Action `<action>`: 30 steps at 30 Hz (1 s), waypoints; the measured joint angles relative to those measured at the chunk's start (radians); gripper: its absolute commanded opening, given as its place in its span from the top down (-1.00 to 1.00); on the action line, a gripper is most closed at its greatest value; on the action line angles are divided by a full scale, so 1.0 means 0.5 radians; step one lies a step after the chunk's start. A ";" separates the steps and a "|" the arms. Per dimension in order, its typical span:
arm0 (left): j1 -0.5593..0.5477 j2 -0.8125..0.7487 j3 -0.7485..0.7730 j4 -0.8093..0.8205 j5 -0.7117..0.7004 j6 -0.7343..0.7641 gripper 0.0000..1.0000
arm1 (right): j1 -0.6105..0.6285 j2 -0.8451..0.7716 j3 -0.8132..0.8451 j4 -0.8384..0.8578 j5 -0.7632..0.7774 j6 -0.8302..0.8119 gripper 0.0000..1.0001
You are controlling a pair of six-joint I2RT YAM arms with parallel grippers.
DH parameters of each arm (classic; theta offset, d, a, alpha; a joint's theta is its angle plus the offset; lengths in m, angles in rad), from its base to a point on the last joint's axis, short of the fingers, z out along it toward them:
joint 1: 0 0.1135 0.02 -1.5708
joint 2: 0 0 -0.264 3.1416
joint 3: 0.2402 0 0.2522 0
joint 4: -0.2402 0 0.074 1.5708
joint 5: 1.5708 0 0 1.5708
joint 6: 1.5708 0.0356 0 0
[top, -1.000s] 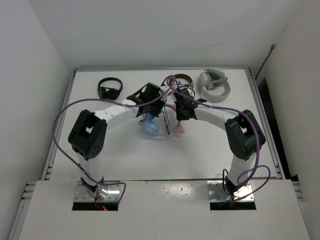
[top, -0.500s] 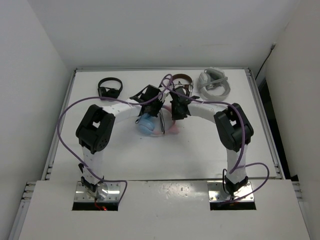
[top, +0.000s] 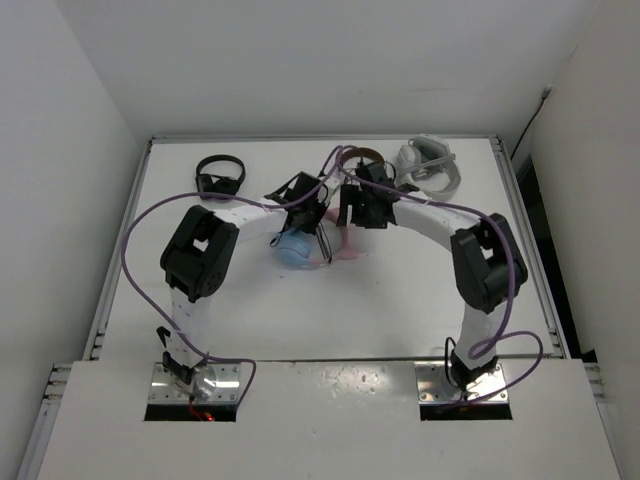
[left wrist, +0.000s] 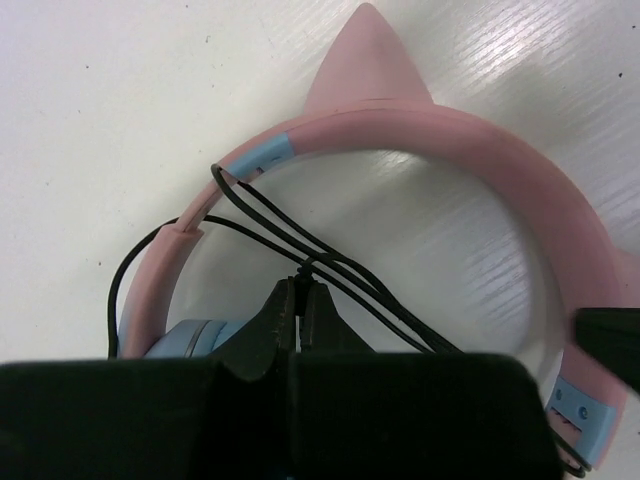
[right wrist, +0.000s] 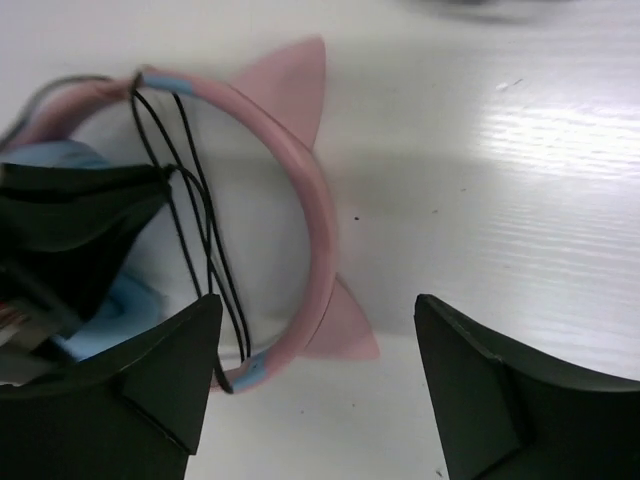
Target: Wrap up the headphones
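Note:
The headphones [top: 303,247] lie mid-table, with a pink cat-ear headband [left wrist: 480,150] and light blue ear cups [left wrist: 185,340]. Their thin dark cable [left wrist: 265,215] runs in several strands across the headband's opening. My left gripper [left wrist: 298,288] is shut on those strands where they cross, just above a blue cup. In the top view it [top: 318,230] sits over the headphones. My right gripper [right wrist: 318,305] hangs open above the headband [right wrist: 318,215], one cat ear [right wrist: 345,325] between its fingers, touching nothing. From above it [top: 352,228] is just right of the left one.
Along the back edge lie an all-black pair [top: 220,175], a brown-and-silver pair [top: 366,157] and a white-grey headset [top: 430,168]. Purple arm cables [top: 135,240] loop over both arms. The table's side rails [top: 118,270] bound the surface.
My right gripper, shut a second ago, now stands open and has drawn back toward the far side. The headphones have shifted slightly. The left gripper stays shut on the cable.

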 measured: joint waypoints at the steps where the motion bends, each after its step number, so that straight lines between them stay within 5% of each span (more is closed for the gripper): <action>1: 0.000 0.000 0.002 0.002 0.001 0.000 1.00 | -0.022 -0.045 0.000 -0.003 -0.006 0.000 -0.58; 7: -0.008 0.027 0.024 -0.014 0.000 0.015 0.96 | -0.210 -0.291 0.019 -0.019 -0.021 -0.011 -0.71; 13: -0.026 0.134 0.139 -0.085 0.001 0.038 0.67 | -0.334 -0.351 0.026 -0.037 -0.035 -0.053 -0.86; 21: -0.049 0.141 0.184 -0.142 -0.010 0.082 0.02 | -0.378 -0.373 0.015 -0.056 -0.045 -0.079 -0.94; 30: -0.083 0.020 0.192 -0.231 -0.106 0.169 -0.03 | -0.397 -0.437 0.004 -0.057 -0.045 -0.087 -0.94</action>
